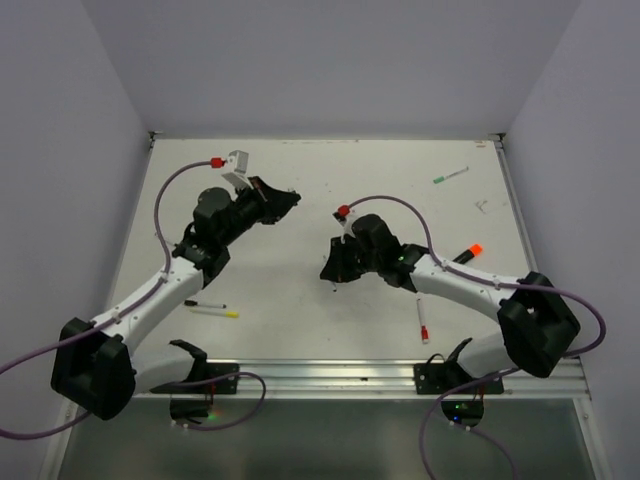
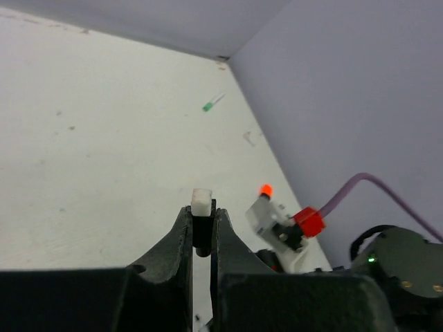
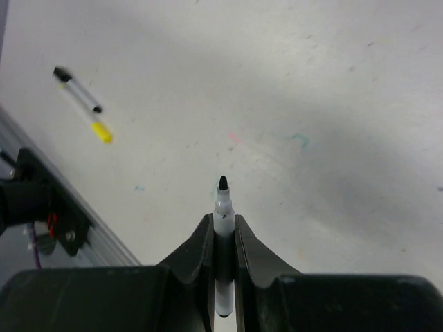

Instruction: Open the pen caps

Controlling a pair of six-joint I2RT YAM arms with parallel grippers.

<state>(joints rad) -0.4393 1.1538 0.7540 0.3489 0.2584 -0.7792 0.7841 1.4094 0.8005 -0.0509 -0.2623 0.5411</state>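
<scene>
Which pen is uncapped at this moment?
The pen gripped by the right end effector: its black tip is bare. The green pen and the orange pen on the table are capped.

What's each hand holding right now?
Left hand: closed on what looks like a pen cap, black with a white end.
Right hand: closed on an uncapped pen, black tip exposed.

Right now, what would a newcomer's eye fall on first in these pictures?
The right gripper is shut on an uncapped pen, whose bare black tip points out past the fingers. The left gripper, raised opposite it, pinches a short dark piece with a white end, probably the pulled cap. A green-capped pen lies toward the far right of the table.
</scene>
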